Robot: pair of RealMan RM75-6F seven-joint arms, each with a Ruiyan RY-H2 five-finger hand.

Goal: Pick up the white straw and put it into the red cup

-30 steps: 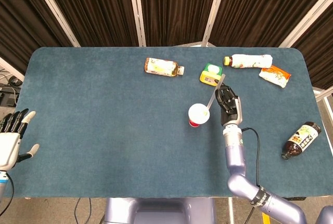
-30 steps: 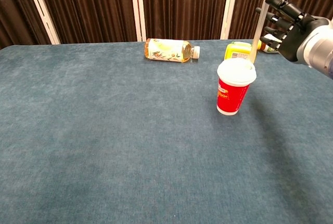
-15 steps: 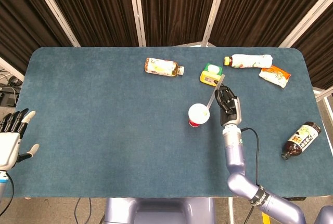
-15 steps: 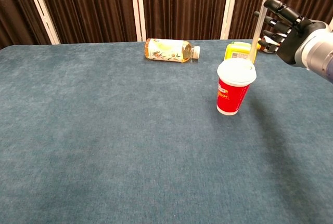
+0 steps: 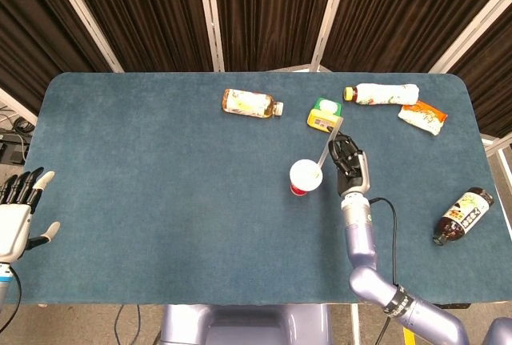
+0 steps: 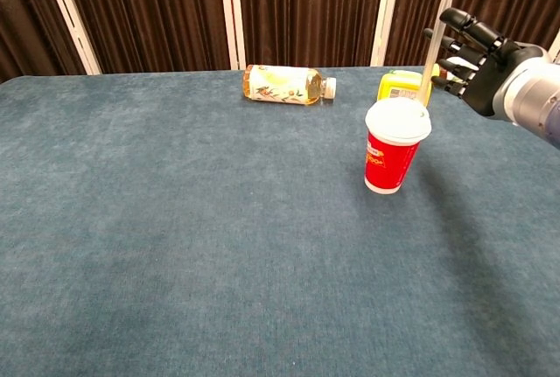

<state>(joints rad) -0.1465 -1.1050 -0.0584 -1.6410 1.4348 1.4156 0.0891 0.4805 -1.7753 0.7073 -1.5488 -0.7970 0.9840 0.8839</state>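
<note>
The red cup [image 5: 306,177] [image 6: 389,154] with a white lid stands upright right of the table's middle. The white straw [image 5: 328,149] [image 6: 425,71] sticks up out of the lid's right side, leaning slightly towards the back. My right hand [image 5: 350,162] [image 6: 481,62] is just right of the cup, above lid height. It pinches the straw's upper part while its other fingers are spread. My left hand [image 5: 16,217] hangs off the table's left edge with its fingers apart and holds nothing.
A tea bottle [image 5: 250,103] [image 6: 284,84] lies behind the cup, and a yellow container [image 5: 324,114] [image 6: 402,87] sits just behind the straw. A white bottle [image 5: 384,94] and an orange packet [image 5: 422,116] lie at the back right. A dark bottle [image 5: 462,215] lies near the right edge.
My right hand has sunk a little and shifted slightly left. The straw's top has come down with it, and less of the straw shows above the lid.
</note>
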